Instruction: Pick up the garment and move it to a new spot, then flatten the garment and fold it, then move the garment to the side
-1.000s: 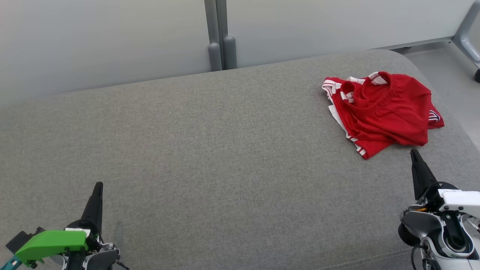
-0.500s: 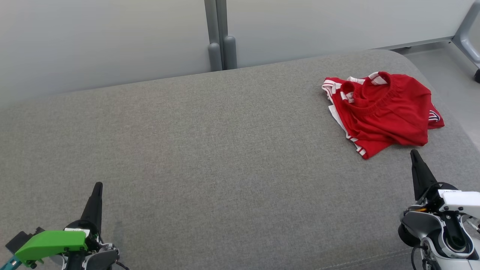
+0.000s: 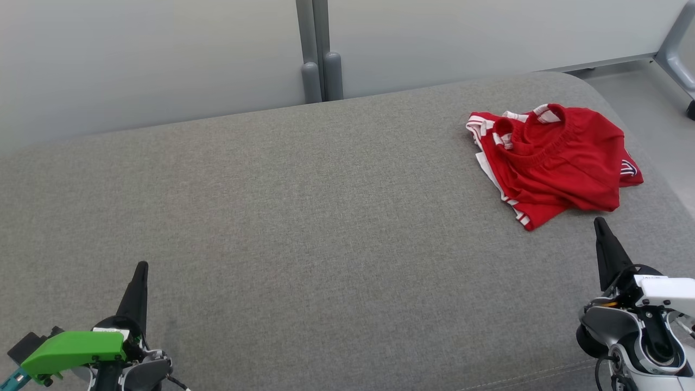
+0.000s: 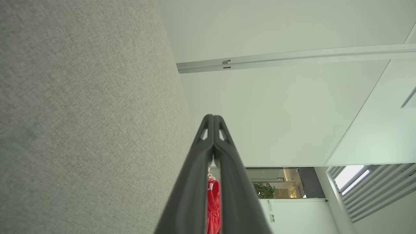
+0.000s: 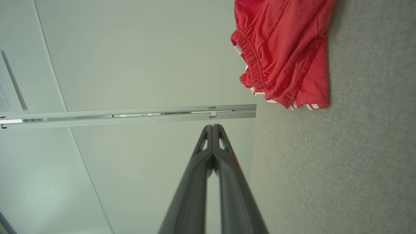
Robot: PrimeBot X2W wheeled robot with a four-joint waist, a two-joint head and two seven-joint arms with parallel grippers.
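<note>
The garment [image 3: 554, 163] is a pair of red shorts with white stripes, lying loosely folded at the far right of the grey cushion [image 3: 304, 217]. In the right wrist view the garment [image 5: 286, 52] fills the upper right. A thin strip of the garment [image 4: 213, 208] shows between the fingers in the left wrist view. My right gripper [image 3: 599, 221] is shut and empty, its tip just short of the garment's near edge. My left gripper [image 3: 142, 266] is shut and empty at the lower left, far from the garment. Both tips meet in the wrist views, the left gripper [image 4: 213, 117] and the right gripper [image 5: 213, 127].
A pale wall with a grey post [image 3: 317, 51] stands behind the cushion. The cushion's right edge curves down to the floor [image 3: 646, 92], where a grey frame leg [image 3: 678, 46] stands. Wide bare cushion lies between the two grippers.
The left gripper has not moved. The garment and the right gripper have not moved.
</note>
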